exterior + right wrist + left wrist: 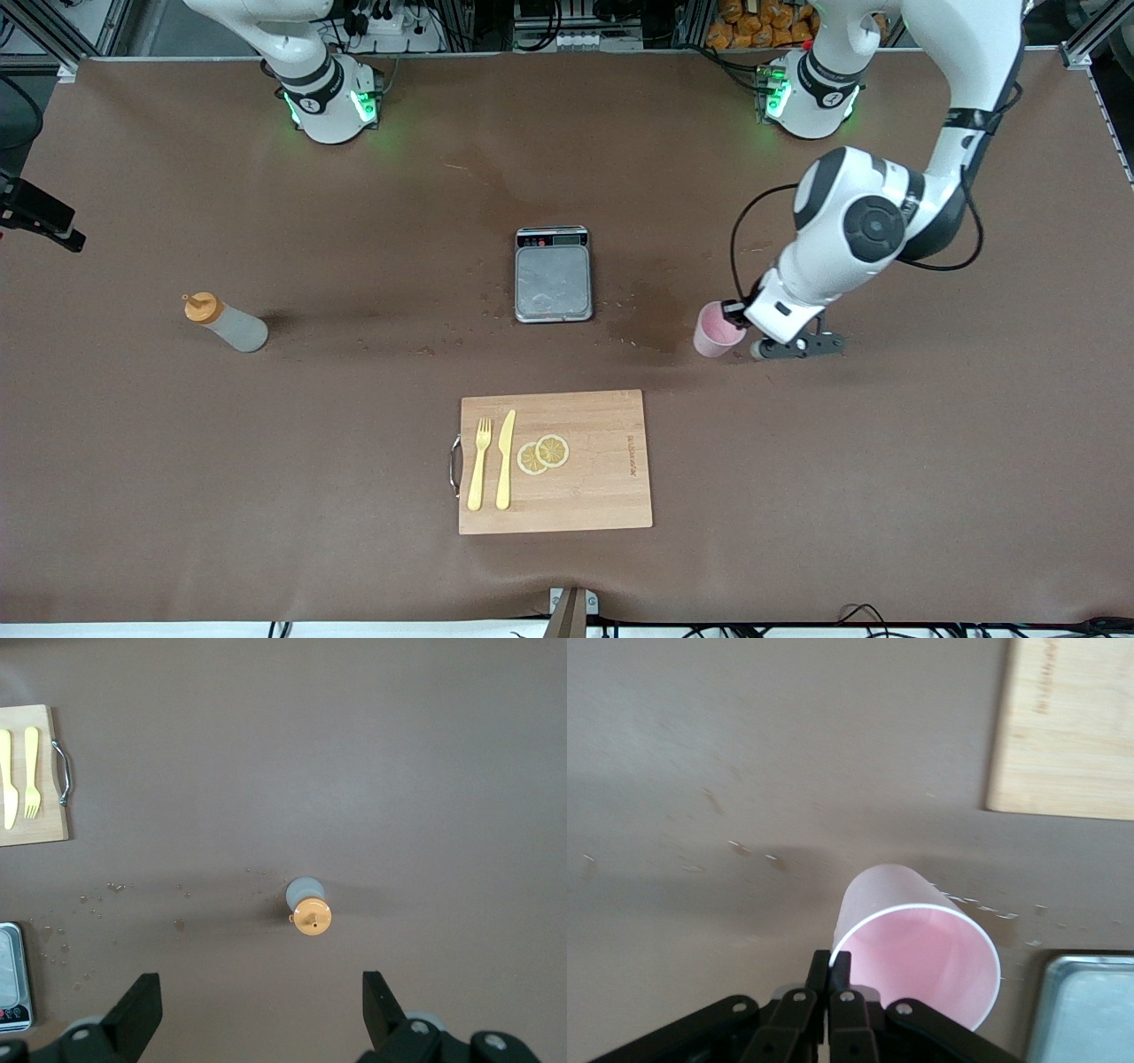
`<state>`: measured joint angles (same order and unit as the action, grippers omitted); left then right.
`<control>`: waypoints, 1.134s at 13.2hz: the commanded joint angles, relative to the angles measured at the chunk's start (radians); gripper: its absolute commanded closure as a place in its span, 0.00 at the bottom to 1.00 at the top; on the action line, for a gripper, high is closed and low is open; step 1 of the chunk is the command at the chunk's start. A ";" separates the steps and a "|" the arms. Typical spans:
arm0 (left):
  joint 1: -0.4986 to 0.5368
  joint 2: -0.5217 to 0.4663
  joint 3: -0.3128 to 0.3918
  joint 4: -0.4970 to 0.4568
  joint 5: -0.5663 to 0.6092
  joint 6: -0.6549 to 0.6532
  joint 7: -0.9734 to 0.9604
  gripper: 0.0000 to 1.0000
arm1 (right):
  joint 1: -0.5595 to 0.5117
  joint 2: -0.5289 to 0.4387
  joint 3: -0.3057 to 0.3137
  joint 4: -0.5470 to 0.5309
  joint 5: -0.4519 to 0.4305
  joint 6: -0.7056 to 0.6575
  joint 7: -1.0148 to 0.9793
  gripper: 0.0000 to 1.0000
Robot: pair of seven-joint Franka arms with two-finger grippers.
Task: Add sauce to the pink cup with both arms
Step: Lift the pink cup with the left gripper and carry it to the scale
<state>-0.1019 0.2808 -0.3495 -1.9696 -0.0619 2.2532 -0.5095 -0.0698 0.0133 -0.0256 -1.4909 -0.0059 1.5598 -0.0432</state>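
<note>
The pink cup [716, 330] is toward the left arm's end of the table, beside the grey scale [553, 275]. My left gripper [737, 321] is shut on the cup's rim; in the left wrist view the fingertips [839, 970] pinch the rim of the tilted cup [917, 943]. I cannot tell whether the cup rests on the table. The sauce bottle [226, 323] with its orange cap stands toward the right arm's end. In the right wrist view my right gripper [261, 1008] is open and empty, high over the table beside the bottle [307, 906]. It is at the left edge of the front view.
A wooden cutting board [602, 461] lies nearer the camera than the scale, with a yellow fork [479, 463], a yellow knife [505, 459] and lemon slices [543, 454] on it. Small spill marks dot the brown table around the scale.
</note>
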 commanded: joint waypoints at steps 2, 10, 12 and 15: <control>-0.131 0.009 0.000 0.032 -0.007 -0.020 -0.192 1.00 | -0.001 0.000 0.004 -0.003 0.004 -0.004 0.048 0.00; -0.354 0.136 0.001 0.169 -0.004 -0.020 -0.497 1.00 | -0.018 0.000 0.003 -0.005 0.003 -0.001 0.032 0.00; -0.393 0.187 0.006 0.198 0.005 -0.020 -0.533 1.00 | -0.019 0.000 0.003 -0.005 0.003 -0.003 0.031 0.00; -0.412 0.213 0.004 0.221 0.033 -0.020 -0.604 1.00 | -0.019 0.000 0.003 -0.006 0.004 -0.006 0.032 0.00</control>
<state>-0.5011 0.4742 -0.3536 -1.7932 -0.0557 2.2532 -1.0705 -0.0799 0.0153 -0.0278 -1.4950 -0.0053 1.5575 -0.0117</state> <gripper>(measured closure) 0.974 0.000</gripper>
